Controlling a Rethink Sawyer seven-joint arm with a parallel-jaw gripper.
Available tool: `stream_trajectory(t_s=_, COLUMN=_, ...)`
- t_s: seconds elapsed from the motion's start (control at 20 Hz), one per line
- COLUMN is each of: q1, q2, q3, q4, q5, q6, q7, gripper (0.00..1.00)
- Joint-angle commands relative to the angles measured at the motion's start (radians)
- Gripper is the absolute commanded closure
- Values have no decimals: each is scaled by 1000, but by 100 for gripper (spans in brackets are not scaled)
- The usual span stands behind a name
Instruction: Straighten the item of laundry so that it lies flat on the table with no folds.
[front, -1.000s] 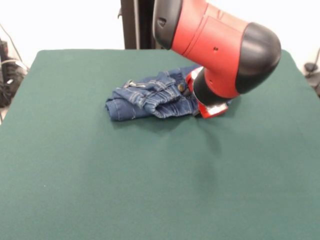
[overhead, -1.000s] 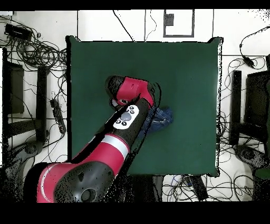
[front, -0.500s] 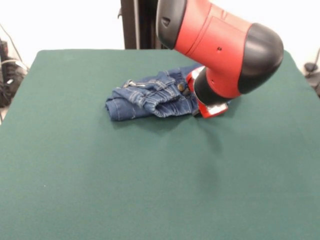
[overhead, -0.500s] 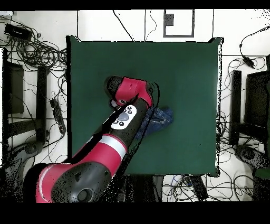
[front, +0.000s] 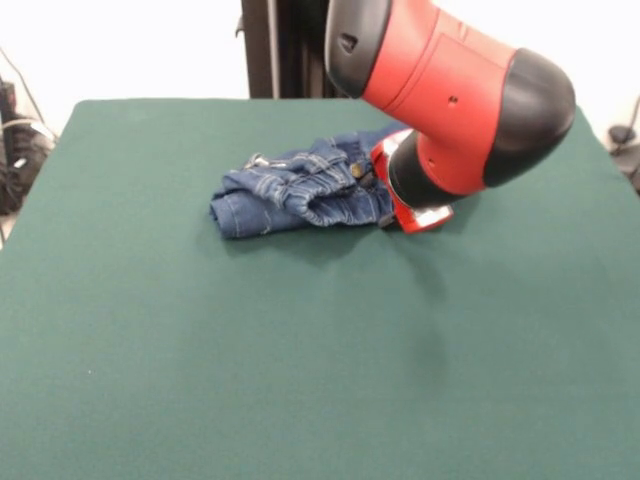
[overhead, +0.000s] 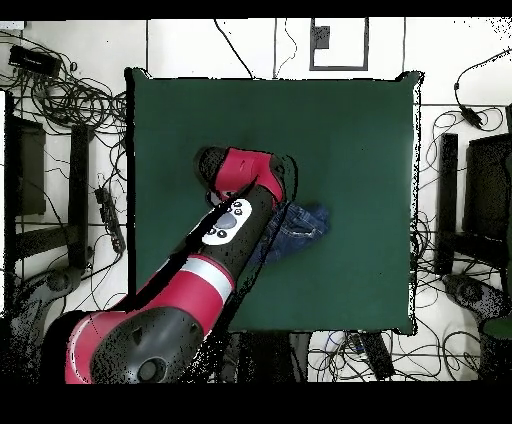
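The small blue denim jeans (front: 295, 190) lie crumpled in a bunch on the dark green table (front: 300, 380), a little behind its middle, with the brass button near their right end. My gripper (front: 402, 216) is low at that right end, touching the cloth, and the red and black arm (front: 450, 90) hides most of it. In the overhead view the jeans (overhead: 306, 222) stick out to the right of the arm (overhead: 235, 215), which covers their other end and the gripper. The table (overhead: 350, 130) is much bigger than the jeans.
The robot's dark pedestal (front: 275, 48) stands behind the table's far edge. Cables and black stands (overhead: 60, 150) lie on the floor round the table on both sides in the overhead view.
The arm has shifted slightly to the right in the front view. The right end of the jeans has moved a little with it; the left end stays in place.
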Motion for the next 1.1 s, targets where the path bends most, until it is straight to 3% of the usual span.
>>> stream_trajectory(t_s=0.05, q1=-3, q2=106, q3=65, q4=41, q5=-105, q6=64, q7=123, gripper=0)
stream_trajectory(t_s=0.6, q1=-11, q2=98, q3=91, q4=34, q5=-125, q6=82, q7=107, gripper=0)
stream_trajectory(t_s=0.65, q1=-12, q2=98, q3=93, q4=34, q5=-125, q6=83, q7=108, gripper=100)
stream_trajectory(t_s=1.1, q1=-19, q2=95, q3=105, q4=32, q5=-118, q6=83, q7=114, gripper=100)
